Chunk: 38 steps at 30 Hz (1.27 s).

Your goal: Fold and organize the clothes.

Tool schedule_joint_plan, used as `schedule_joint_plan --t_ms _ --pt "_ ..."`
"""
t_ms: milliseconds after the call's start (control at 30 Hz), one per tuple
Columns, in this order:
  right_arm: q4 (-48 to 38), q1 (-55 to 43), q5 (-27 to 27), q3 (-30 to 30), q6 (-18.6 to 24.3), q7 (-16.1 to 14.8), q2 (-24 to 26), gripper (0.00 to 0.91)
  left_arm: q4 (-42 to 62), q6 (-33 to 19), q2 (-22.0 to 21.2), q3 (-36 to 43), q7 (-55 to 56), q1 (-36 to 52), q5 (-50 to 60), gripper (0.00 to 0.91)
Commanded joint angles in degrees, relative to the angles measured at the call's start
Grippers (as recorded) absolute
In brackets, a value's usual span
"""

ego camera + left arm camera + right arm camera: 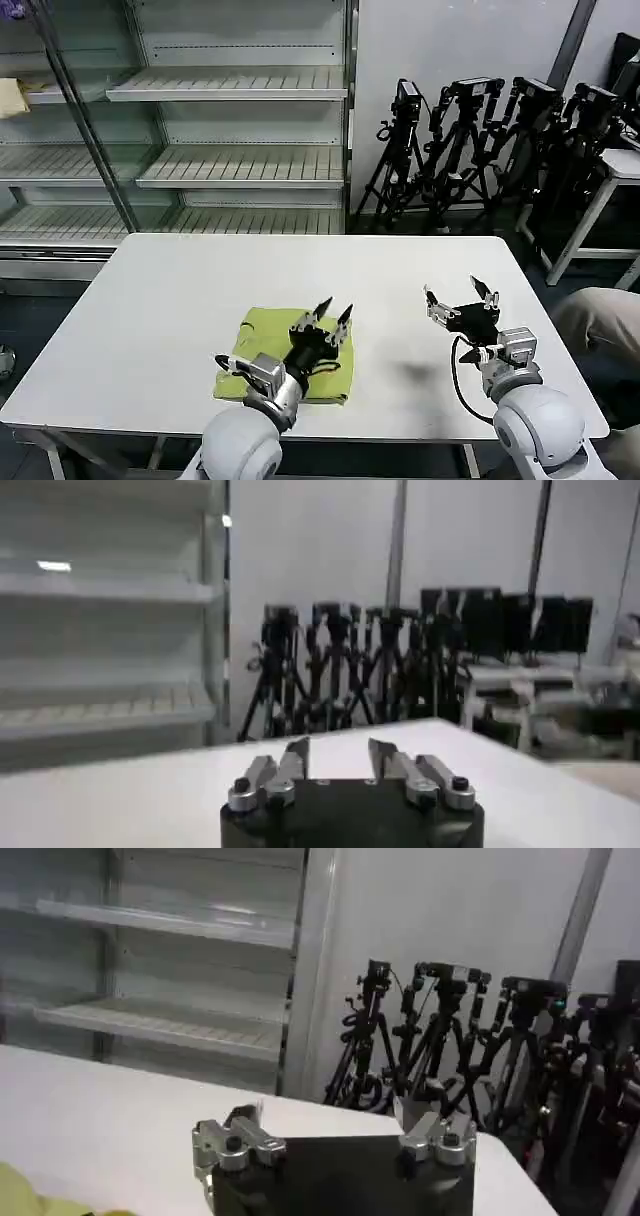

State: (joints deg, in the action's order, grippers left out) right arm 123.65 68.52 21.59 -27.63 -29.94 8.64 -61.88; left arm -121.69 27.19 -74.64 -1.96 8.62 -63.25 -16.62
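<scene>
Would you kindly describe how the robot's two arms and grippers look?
Both arms have rounded pale grey shells. The left gripper and right gripper have black bodies, silver metal knuckles with dark screws, and pointed black fingers. A black cable loops beside the right wrist.

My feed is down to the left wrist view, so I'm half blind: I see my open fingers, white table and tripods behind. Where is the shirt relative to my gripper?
Observer: In the head view the lime shirt lies folded on the table's near side; your left gripper hovers open over its right part.
Operator: And the right arm?
Observer: The right gripper is open above bare table, to the shirt's right and apart from it.
Operator: Does any other camera catch the shirt?
Observer: Yes, the right wrist view shows a lime corner of it.
</scene>
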Motion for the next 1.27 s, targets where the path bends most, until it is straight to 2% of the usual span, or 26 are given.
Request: schedule_joint_plan --t_ms 33,167,300,633,1000,1267 --pt "-1.9 -1.9 -2.9 0.7 3.1 -1.7 -1.0 0.907 3.5 -7.2 6.5 -18.3 -7.7 1.2 1.6 0.907" --pt "-3.6 -2.3 -4.4 1.3 4.8 -2.4 -2.2 0.907 11.3 -15.7 11.5 -32.1 -16.5 -1.1 4.1 0.907" --pt "-5.3 -3.3 -5.3 2.4 5.0 -2.3 -3.7 0.907 15.8 -17.9 13.4 -38.1 -18.6 -2.7 3.5 0.907" --pt "-6.7 -4.1 -7.7 3.2 4.9 -1.9 -4.6 0.907 17.0 -19.4 11.2 -38.9 -18.7 -3.7 3.5 0.907" --pt "-9.0 -5.0 -13.3 5.6 10.8 -1.3 -5.6 0.907 17.1 -21.7 8.6 -39.6 -20.2 -3.1 6.0 0.907" --pt "-10.5 -6.1 -14.6 8.0 12.0 -0.4 -6.4 0.907 15.8 -24.6 7.1 -39.3 -20.3 -3.9 7.8 0.907"
